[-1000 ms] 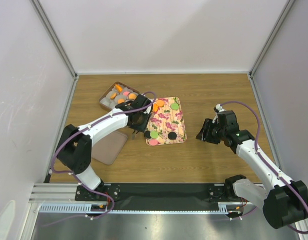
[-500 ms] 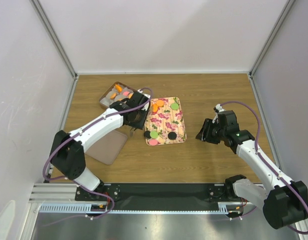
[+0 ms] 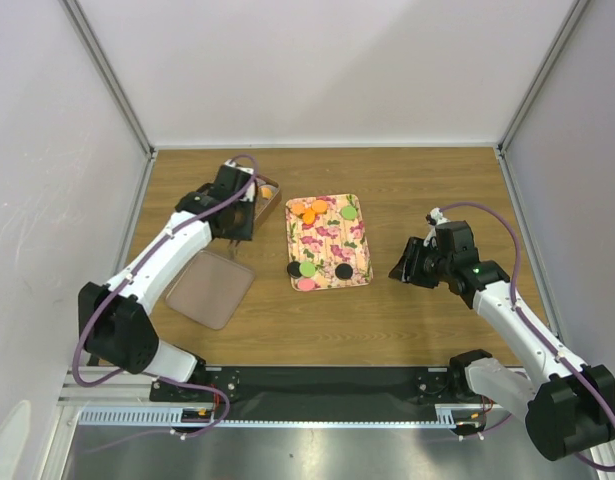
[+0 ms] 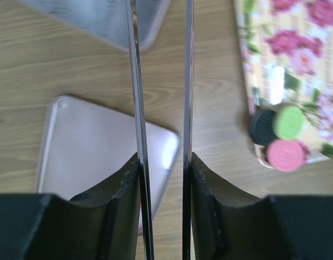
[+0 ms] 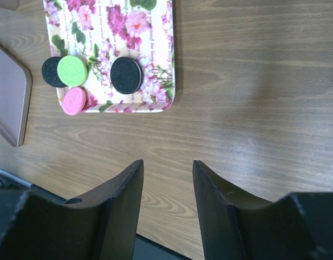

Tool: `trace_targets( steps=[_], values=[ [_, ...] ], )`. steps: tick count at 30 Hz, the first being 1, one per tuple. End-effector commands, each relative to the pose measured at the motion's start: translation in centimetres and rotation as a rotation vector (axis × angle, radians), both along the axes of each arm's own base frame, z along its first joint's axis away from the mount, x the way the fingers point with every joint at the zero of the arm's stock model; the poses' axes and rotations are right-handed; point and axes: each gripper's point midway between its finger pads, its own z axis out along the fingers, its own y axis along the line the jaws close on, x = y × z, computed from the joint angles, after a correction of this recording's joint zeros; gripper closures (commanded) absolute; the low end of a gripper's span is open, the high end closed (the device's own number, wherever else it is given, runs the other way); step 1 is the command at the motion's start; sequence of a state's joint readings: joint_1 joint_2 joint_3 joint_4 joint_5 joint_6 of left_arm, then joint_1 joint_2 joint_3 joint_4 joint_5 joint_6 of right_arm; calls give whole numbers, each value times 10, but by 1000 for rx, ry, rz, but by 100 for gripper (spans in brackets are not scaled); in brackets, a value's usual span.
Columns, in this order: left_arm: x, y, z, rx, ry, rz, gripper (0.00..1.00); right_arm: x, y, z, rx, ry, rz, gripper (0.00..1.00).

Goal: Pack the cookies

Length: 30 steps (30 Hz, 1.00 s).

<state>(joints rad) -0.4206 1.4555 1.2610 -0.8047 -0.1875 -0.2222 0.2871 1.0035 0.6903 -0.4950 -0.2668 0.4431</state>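
The cookies lie on the floral tray (image 3: 329,240): orange ones (image 3: 309,209) and a green one (image 3: 347,212) at the far end. At the near end are black (image 5: 127,75), green (image 5: 72,70) and pink (image 5: 74,101) ones. My left gripper (image 3: 238,222) hangs over the brown box (image 3: 271,192) and hides most of it. One orange cookie (image 3: 264,187) shows in the box. In the left wrist view the gripper's two thin blades (image 4: 135,81) stand a narrow gap apart and run off the top edge. No cookie shows between them. My right gripper (image 5: 167,162) is open and empty, right of the tray.
A flat brownish lid (image 3: 209,290) lies on the wooden table, near the left arm and left of the tray. White side walls with metal posts enclose the table on three sides. The arm bases and a rail run along the near edge.
My left arm has swung away from the tray's left edge, leftward and farther back, and now covers the box. The right arm has not moved.
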Motion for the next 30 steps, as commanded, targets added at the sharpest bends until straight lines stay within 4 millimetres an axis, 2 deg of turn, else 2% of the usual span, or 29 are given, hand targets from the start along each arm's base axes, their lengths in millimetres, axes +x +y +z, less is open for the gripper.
trace_targets(
  steps=[1, 5, 11, 23, 30],
  values=[
    [11, 26, 28, 10, -70, 58, 61, 3, 8, 11, 38, -43, 40, 52],
    [18, 58, 26, 39, -60, 142, 60, 3, 9, 12, 49, -46, 45, 52],
    [28, 88, 13, 100, -16, 223, 60, 1, 13, 15, 64, -54, 63, 52],
    [43, 113, -1, 121, 25, 290, 60, -5, 20, 16, 55, -58, 91, 52],
    [56, 113, -2, 101, 16, 287, 60, -6, 21, 16, 51, -60, 94, 52]
  ],
)
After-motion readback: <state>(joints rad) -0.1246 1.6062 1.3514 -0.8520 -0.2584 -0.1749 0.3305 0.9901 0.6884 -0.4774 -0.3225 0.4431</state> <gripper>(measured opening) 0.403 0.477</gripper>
